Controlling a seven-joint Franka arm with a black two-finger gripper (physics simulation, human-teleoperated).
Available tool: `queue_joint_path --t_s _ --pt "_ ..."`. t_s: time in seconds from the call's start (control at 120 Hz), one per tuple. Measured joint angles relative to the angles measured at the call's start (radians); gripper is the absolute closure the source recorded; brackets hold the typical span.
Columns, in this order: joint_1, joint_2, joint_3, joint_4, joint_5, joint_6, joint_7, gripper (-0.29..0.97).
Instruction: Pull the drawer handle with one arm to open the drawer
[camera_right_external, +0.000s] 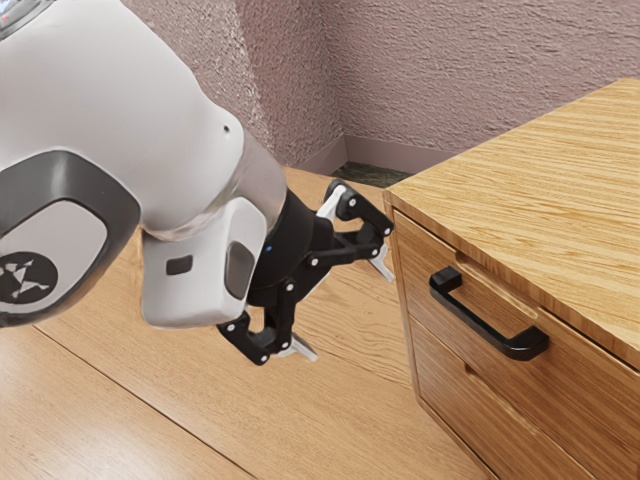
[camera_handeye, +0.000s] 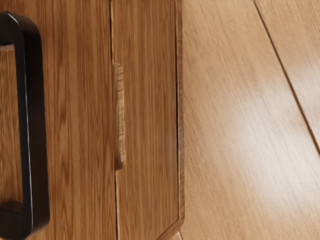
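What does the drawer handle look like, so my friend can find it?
Find the wooden cabinet at the exterior view's right. On its top drawer front sits the handle. Unlike the plain wood around it, it is a black bar.

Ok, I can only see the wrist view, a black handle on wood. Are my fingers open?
Observer: Yes. In the exterior view the fingers are spread wide, and the gripper holds nothing.
Operator: Am I touching the handle?
Observer: No. The handle is apart from the gripper, further toward the exterior view's right.
Operator: Is the drawer open?
Observer: Not yet. The drawer front looks flush with the cabinet.
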Motion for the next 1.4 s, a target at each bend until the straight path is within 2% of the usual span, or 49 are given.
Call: queue_joint_path --t_s 0.242,0.6,1.067,1.4 --pt "-0.065 0.034 -0.002 0.008 0.001 0.061 -0.008 0.0" --pt "-0.069 0.085 -0.003 0.004 -0.03 0.109 -0.043 0.0" --pt "-0.069 0.125 -0.004 -0.001 -0.034 0.137 -0.087 0.0" --pt "-0.068 0.129 -0.005 -0.033 -0.032 0.216 -0.123 0.0"
